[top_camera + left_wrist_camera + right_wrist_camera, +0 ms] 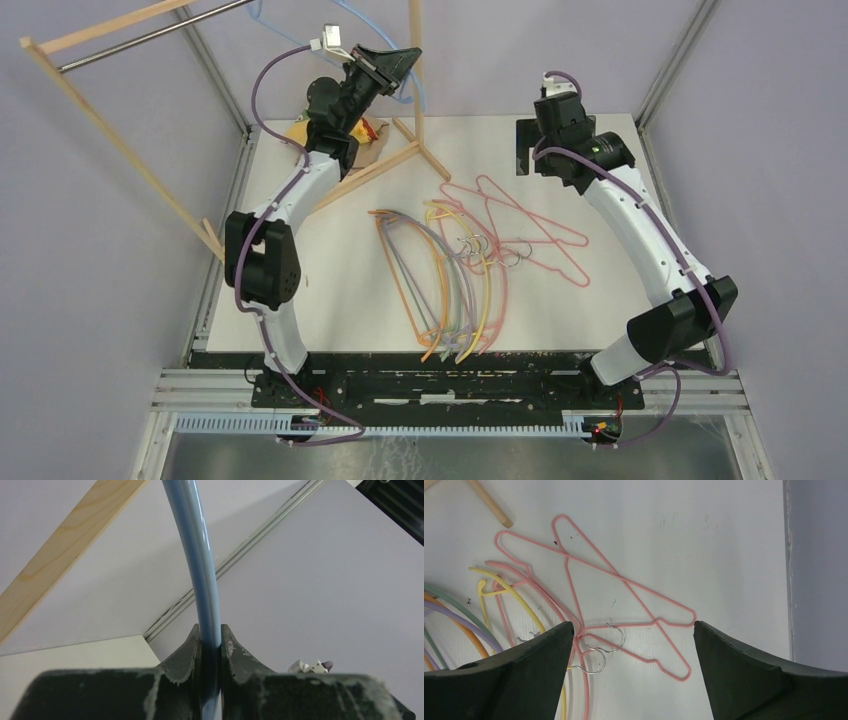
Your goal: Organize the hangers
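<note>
Up at the wooden rack [110, 130], your left gripper [211, 630] is clenched hard on the blue hanger [200, 555], with the thin rod pinched dead centre between the fingers. My guess is you're holding it by the body so the hook end is free to drop over the rail [150, 35]. Can't tell from these views if the hook is on yet. All the others lie on the table [300, 290] in front of the rack's foot: a mixed pile [450, 290] of orange, purple, green and yellow, and to its right the pink hangers [624, 585]. Your right gripper [634, 625] hovers over those, fingers spread wide and holding nothing, probably lined up for the next pick. Heads up, their metal hooks [614, 640] look tangled together.
</note>
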